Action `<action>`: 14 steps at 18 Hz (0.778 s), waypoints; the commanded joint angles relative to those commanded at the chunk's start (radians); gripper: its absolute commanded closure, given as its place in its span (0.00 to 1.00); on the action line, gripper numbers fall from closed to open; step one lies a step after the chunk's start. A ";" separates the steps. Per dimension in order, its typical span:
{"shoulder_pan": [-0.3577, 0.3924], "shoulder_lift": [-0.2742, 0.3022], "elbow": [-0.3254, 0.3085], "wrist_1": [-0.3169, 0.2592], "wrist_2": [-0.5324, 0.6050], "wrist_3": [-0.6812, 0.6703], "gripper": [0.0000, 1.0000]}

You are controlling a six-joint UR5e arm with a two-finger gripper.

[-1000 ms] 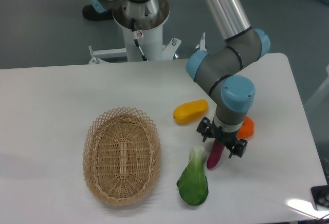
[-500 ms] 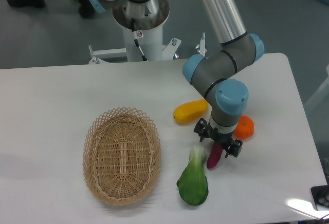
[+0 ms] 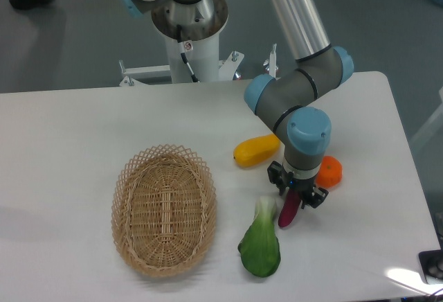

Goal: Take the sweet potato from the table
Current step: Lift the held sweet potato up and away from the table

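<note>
The sweet potato (image 3: 288, 212), a small slender magenta oblong, lies on the white table (image 3: 83, 122) right of the green leafy vegetable. My gripper (image 3: 296, 195) points straight down over its upper end. The jaws are drawn in around that end, still partly open, not yet shut on the sweet potato. The potato's lower end sticks out below the fingers and still rests on the table. Its upper end is hidden under the gripper.
A yellow-orange oblong vegetable (image 3: 255, 150) lies just up-left of the gripper. A round orange fruit (image 3: 331, 171) sits close at its right, partly behind the wrist. The green leafy vegetable (image 3: 261, 243) lies just left of the potato. A wicker basket (image 3: 165, 208) stands further left.
The gripper has shifted slightly left over the sweet potato and its jaws have drawn in from wide open. The sweet potato has not moved.
</note>
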 joint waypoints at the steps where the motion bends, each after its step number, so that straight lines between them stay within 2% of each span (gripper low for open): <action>1: 0.000 0.002 0.006 0.000 -0.002 0.002 0.77; 4: 0.002 0.020 0.012 -0.002 -0.006 0.005 0.77; 8: 0.026 0.087 0.035 -0.017 -0.050 0.023 0.76; 11: 0.057 0.136 0.069 -0.066 -0.116 0.029 0.76; 14: 0.061 0.161 0.130 -0.153 -0.120 0.029 0.76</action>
